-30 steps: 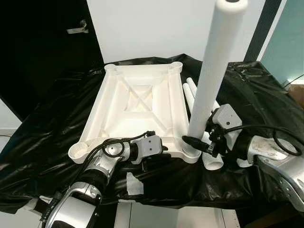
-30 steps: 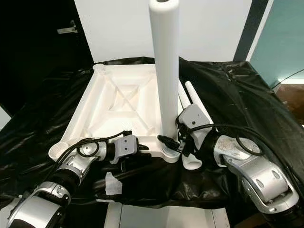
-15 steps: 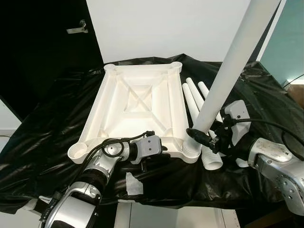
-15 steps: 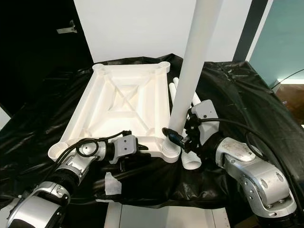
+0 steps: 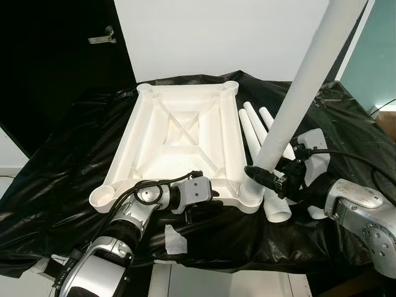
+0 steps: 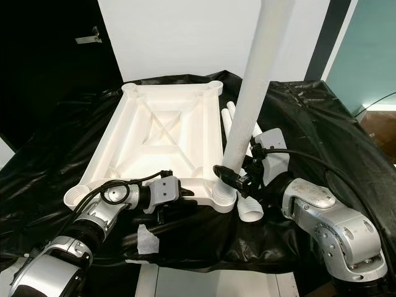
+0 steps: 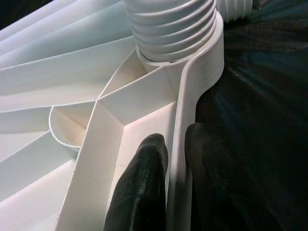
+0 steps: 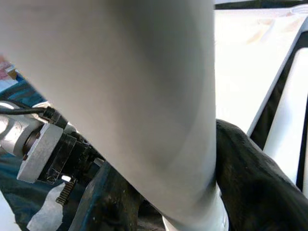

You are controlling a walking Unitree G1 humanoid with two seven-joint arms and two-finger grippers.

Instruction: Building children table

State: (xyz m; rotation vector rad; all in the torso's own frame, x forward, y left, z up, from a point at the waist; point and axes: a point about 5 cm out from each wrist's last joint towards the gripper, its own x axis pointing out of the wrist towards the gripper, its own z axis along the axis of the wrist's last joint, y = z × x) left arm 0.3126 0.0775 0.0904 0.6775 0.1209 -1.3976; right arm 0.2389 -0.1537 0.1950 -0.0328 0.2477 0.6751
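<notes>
Leftmost, the left claw (image 5: pixel 199 201) pinches the near rim of the upturned tabletop (image 5: pixel 179 133), steadying it on the bench (image 5: pixel 74 142). Beside it, the right claw (image 5: pixel 267 179) grips the leg (image 5: pixel 291 111) at the corner socket (image 5: pixel 249 197); the leg, upright a second ago, now leans rightward.

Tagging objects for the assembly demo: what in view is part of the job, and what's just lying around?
In the job:
- table top, upside down
- leg, tilted, in right tool
- spare legs beside it
- left tool pinching the rim

Lying about:
- black sheet
- white scrap
- door handle
</notes>
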